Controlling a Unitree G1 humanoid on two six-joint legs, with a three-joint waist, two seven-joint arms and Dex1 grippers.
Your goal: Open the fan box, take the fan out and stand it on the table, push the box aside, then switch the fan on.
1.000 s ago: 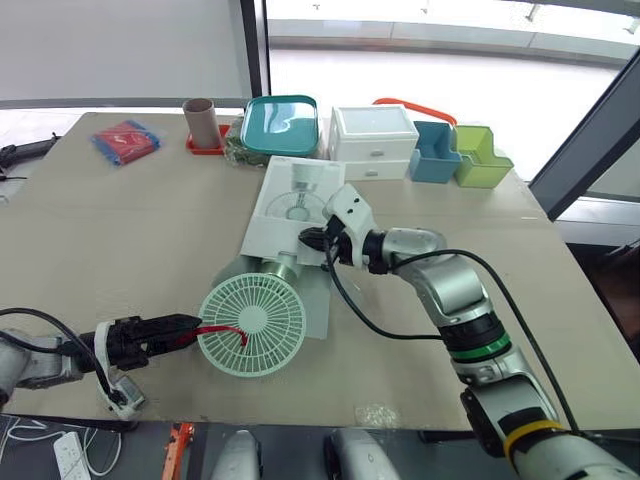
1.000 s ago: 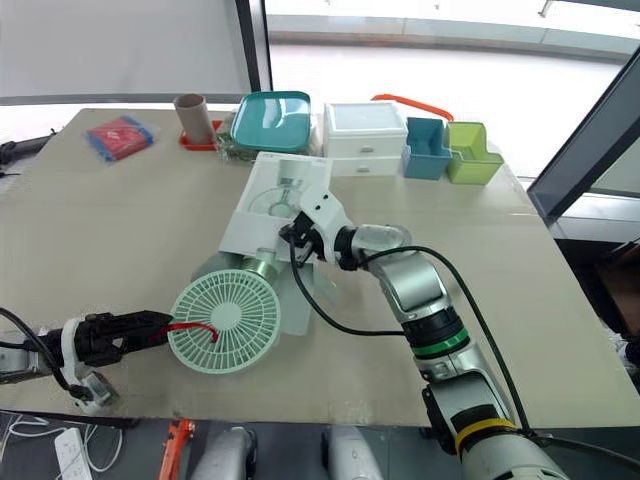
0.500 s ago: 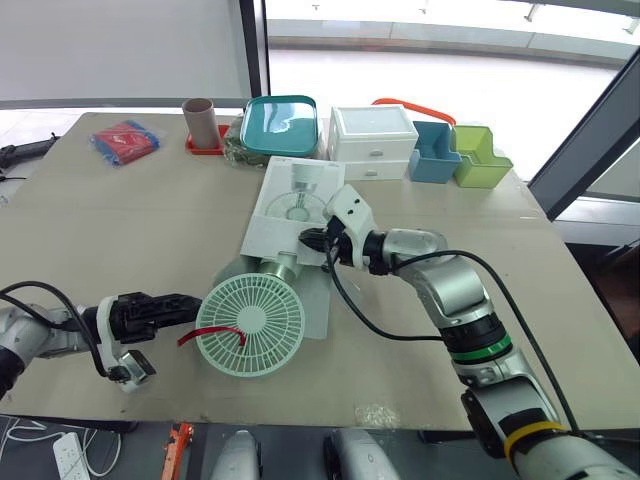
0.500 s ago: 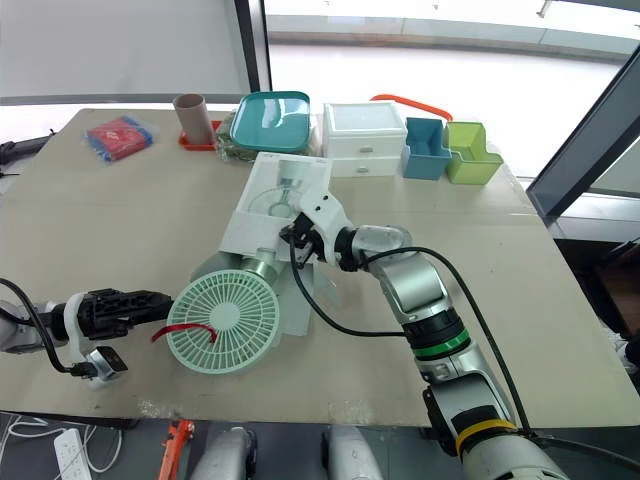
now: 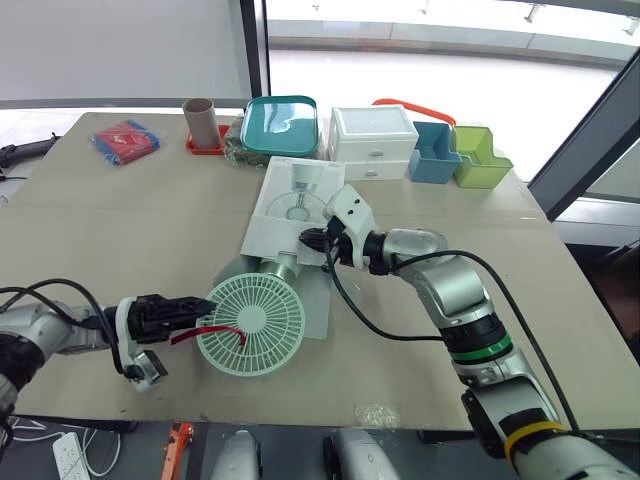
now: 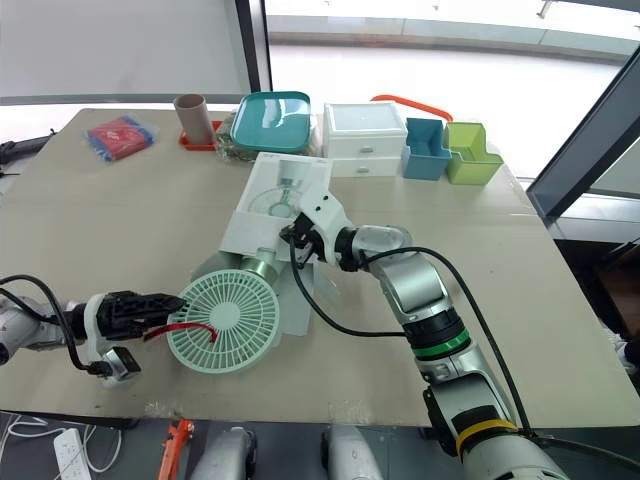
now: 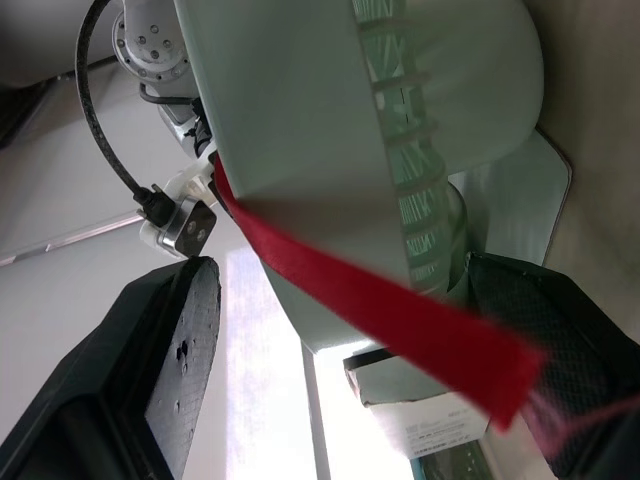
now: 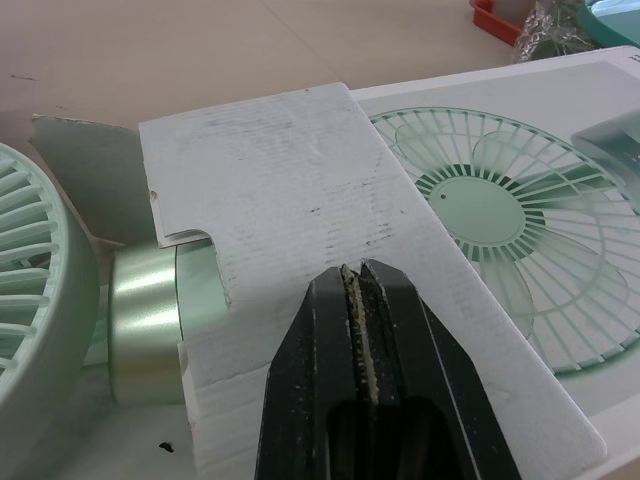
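- While I watch through the head cameras, the mint-green fan (image 5: 252, 325) lies on the tabletop (image 5: 150, 230). Its round grille faces up and its neck reaches back to the open mouth of the white fan box (image 5: 290, 200).
- The left gripper (image 5: 200, 307) sits low at the grille's left rim, and a red strap (image 5: 205, 334) trails from the fan just beside it.
- The right gripper (image 5: 311, 240) is at the near end of the box, on its cardboard flap (image 5: 318, 252).
- Along the far edge stand a cardboard tube (image 5: 200, 120), a teal lidded container (image 5: 280, 122), a white drawer unit (image 5: 373, 142), a blue bin (image 5: 435, 152) and a green bin (image 5: 480, 158). A red packet (image 5: 125, 138) lies well to the left.
- From the left wrist, I see the jaws wide apart with both black fingers (image 7: 160, 370) clear of each other. The grille's edge and the red strap pass between them, and nothing is pinched. The strap's free end lies close to one finger.
- From the right wrist, the jaws are pressed together over the cardboard flap, with no card between the fingers (image 8: 300, 400). The fan's pale metallic neck (image 8: 145, 320) shows under the flap, beside the fan picture printed on the box.
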